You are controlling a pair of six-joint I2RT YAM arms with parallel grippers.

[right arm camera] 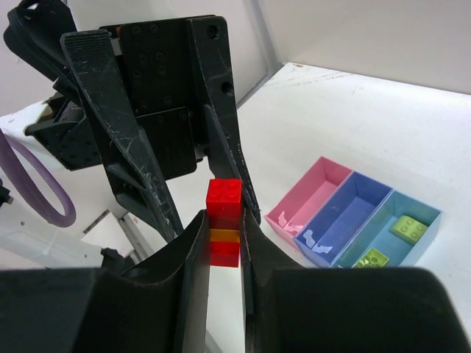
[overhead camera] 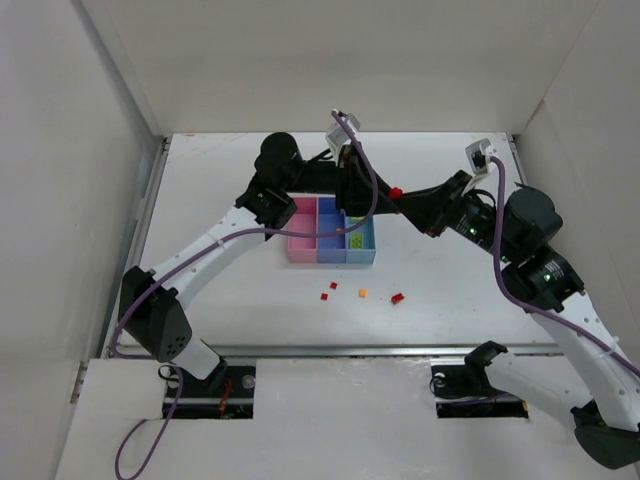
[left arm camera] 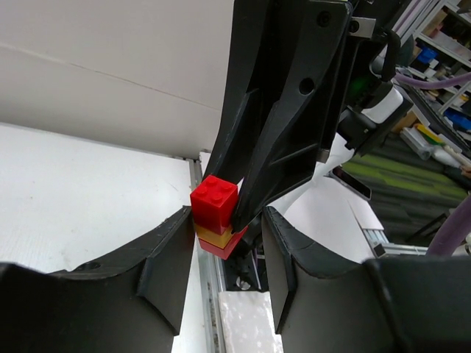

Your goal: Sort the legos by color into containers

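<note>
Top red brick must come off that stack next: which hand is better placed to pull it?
Left, probably. The left hand, open, straddles the top red brick, while the right hand is shut on the stack below, steadying it.

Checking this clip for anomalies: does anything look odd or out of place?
The brick stack gripped by the right tool, off the table, mixes colours: red, orange, red, stuck together. The left tool stands open around it. Nothing looks spilled.
</note>
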